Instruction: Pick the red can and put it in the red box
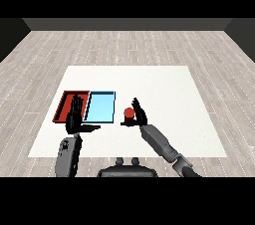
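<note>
The red can is standing upright on the white tabletop, its long axis pointing straight up, just beside the light blue tray at that tray's three o'clock side. The right hand is sitting right at the can, at its three o'clock, with the fingers rising behind it and the thumb reaching under toward nine o'clock; the fingers are looking fairly straight, not yet wrapped around the can, though whether they are touching it is hard to tell. The right forearm is coming in from five o'clock. Over at nine o'clock of the blue tray, the red tray is lying edge to edge with it, the two side by side. The left hand is hanging over the red tray's near edge, fingers straight and pointing toward twelve o'clock, thumb sticking out toward three o'clock, holding nothing. The can is sitting well apart from the red tray, with the blue tray lying between them.
</note>
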You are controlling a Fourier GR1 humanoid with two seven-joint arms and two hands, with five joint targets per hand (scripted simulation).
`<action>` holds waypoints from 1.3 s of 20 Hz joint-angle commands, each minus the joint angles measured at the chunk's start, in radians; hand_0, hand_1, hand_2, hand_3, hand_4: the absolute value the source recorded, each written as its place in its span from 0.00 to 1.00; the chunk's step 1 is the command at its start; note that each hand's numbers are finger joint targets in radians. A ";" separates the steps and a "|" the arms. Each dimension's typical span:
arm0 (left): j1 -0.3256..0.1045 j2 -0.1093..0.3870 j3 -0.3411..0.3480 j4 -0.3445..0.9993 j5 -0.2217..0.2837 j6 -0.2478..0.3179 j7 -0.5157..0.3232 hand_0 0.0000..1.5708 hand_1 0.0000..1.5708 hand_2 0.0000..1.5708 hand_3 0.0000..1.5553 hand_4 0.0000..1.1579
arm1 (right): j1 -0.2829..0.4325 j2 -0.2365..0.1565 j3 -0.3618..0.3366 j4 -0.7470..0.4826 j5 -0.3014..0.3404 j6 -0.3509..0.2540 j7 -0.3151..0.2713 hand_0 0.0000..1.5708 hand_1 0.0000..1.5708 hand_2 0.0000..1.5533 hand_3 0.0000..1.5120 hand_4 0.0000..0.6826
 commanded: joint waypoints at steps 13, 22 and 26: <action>-0.020 -0.009 -0.009 -0.023 -0.013 0.029 0.036 0.00 0.00 0.00 0.00 0.00 | -0.143 0.000 0.159 0.116 -0.229 -0.129 -0.026 0.00 0.00 0.00 0.00 0.00; -0.032 -0.008 -0.007 0.063 -0.024 0.007 -0.048 0.00 0.00 0.00 0.00 0.00 | -0.123 0.000 0.268 0.141 -0.307 -0.309 -0.074 0.94 0.94 0.94 0.93 0.88; 0.029 -0.045 -0.045 0.023 -0.056 0.049 -0.057 0.00 0.00 0.00 0.00 0.00 | -0.192 0.000 0.216 0.184 -0.259 -0.284 -0.044 0.92 0.92 0.93 0.92 0.87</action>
